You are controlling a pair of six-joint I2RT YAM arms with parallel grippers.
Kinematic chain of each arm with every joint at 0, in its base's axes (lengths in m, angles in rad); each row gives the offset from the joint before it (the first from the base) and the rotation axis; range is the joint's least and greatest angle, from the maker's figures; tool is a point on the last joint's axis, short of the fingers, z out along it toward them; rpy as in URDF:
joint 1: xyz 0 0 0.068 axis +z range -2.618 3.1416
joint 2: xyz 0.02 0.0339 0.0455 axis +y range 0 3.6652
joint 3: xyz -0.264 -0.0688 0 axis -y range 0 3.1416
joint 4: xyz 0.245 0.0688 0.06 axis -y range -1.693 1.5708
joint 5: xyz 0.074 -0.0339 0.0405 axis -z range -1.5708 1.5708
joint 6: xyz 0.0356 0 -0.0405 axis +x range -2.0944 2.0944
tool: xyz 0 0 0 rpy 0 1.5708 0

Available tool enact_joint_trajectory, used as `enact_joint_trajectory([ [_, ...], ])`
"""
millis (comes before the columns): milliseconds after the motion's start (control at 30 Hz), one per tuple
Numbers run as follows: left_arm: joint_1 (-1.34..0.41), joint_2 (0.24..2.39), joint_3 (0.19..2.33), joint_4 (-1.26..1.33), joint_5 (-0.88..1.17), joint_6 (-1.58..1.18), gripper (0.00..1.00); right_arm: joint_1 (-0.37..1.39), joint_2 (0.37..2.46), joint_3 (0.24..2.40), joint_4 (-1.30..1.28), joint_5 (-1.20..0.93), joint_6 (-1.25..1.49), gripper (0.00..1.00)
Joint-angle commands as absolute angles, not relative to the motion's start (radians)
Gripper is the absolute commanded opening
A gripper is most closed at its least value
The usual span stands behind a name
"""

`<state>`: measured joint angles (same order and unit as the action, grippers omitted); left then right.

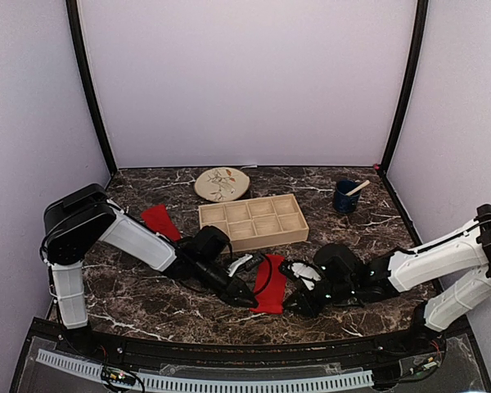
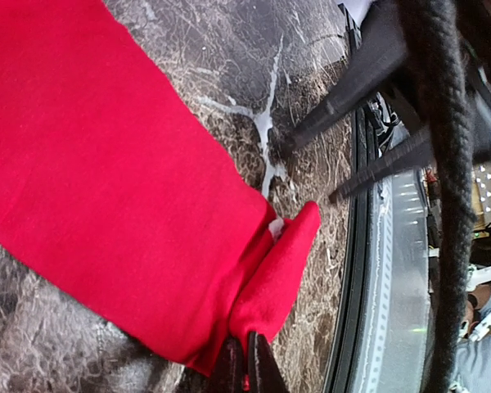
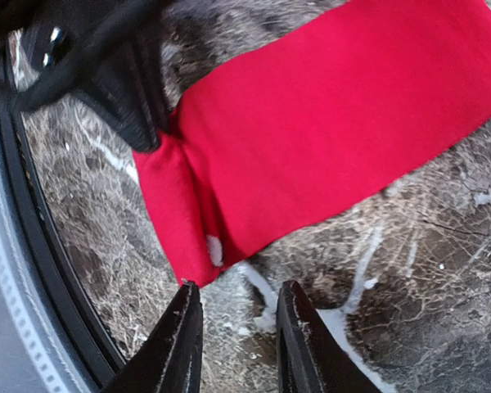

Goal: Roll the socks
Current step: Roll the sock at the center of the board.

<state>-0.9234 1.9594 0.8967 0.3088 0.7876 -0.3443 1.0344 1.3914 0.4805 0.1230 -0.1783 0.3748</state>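
One red sock (image 1: 271,282) lies flat and elongated on the marble table near the front edge, between my two grippers. My left gripper (image 1: 247,300) is shut on its near corner, which is folded up (image 2: 270,286). My right gripper (image 1: 293,304) is open and empty, its fingertips (image 3: 188,299) on the table just off the sock's near end (image 3: 180,237), one tip touching its edge. The sock shows in the left wrist view (image 2: 106,172) and the right wrist view (image 3: 327,123). The second red sock (image 1: 160,220) lies at the left, behind my left arm.
A wooden compartment tray (image 1: 254,221) stands behind the sock. A round patterned plate (image 1: 222,183) lies at the back. A dark blue cup (image 1: 345,196) with a stick in it stands at the back right. The table's black front rim (image 1: 229,344) is close.
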Motion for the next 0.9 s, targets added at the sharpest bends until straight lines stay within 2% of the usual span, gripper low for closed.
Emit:
enact_joint_trajectory([
  [0,-0.902,1.978,0.926,0.212,0.837,-0.348,0.00,1.137,1.396,0.530,0.088,0.022,0.287,0.30],
  [300,-0.885,2.014,0.990,0.098,0.880,-0.314,0.00,1.288,1.463,0.621,0.000,0.231,0.173,0.31],
  [567,-0.879,2.030,1.014,0.050,0.901,-0.289,0.00,1.321,1.552,0.697,-0.045,0.258,0.113,0.36],
  [867,-0.876,2.044,1.032,0.021,0.923,-0.270,0.00,1.324,1.618,0.746,-0.083,0.255,0.063,0.37],
])
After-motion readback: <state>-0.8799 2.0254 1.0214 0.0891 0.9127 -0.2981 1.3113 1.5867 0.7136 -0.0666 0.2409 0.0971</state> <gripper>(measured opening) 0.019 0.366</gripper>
